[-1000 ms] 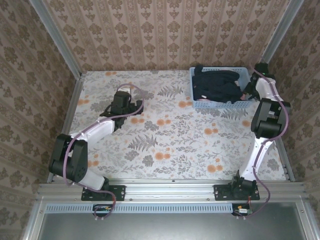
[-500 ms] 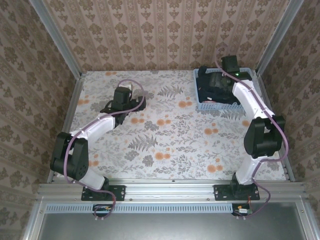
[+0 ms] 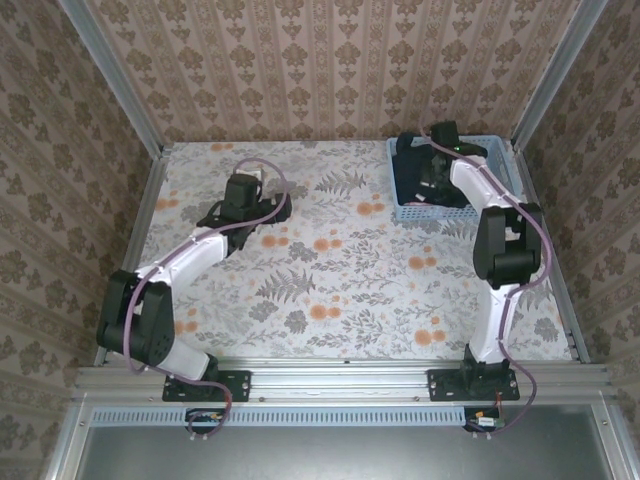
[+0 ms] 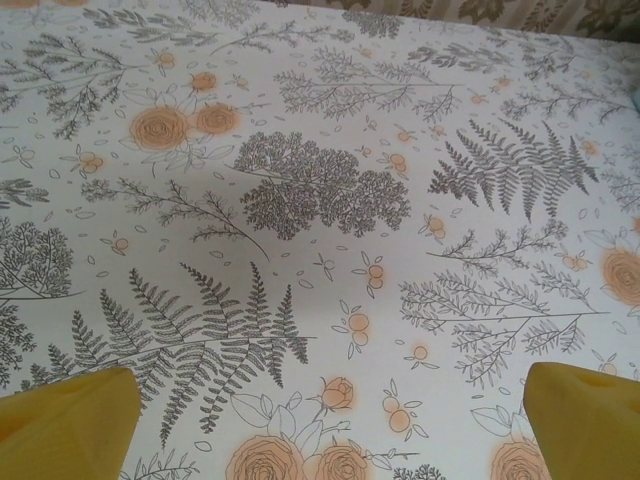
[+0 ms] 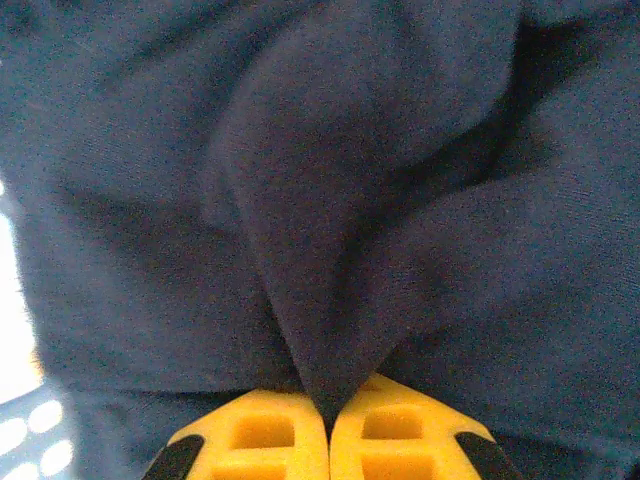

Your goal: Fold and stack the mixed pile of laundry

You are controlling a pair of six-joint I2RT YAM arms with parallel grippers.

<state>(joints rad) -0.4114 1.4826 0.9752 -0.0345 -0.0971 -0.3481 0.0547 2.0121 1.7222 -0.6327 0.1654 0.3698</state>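
The laundry pile shows as a dark navy T-shirt (image 3: 418,175) bunched inside the light blue basket (image 3: 432,211) at the table's far right. My right gripper (image 3: 436,158) reaches down into the basket from above. In the right wrist view its yellow fingers (image 5: 262,440) are pressed together, and the right gripper (image 5: 329,425) is shut on a raised fold of the navy T-shirt (image 5: 330,220). My left gripper (image 3: 238,204) hovers over the far left of the table. The left gripper (image 4: 325,430) is open, with one yellow fingertip (image 4: 62,425) at each lower corner and bare tablecloth between them.
A flowered tablecloth (image 3: 330,270) covers the table. Patterned walls and metal posts close in the back and both sides. The basket's lattice wall (image 5: 14,435) shows pale at the left edge of the right wrist view, close to the fingers.
The right arm swung from the basket's right side to over its middle and shut on the navy T-shirt. The left arm shifted slightly and stayed open.
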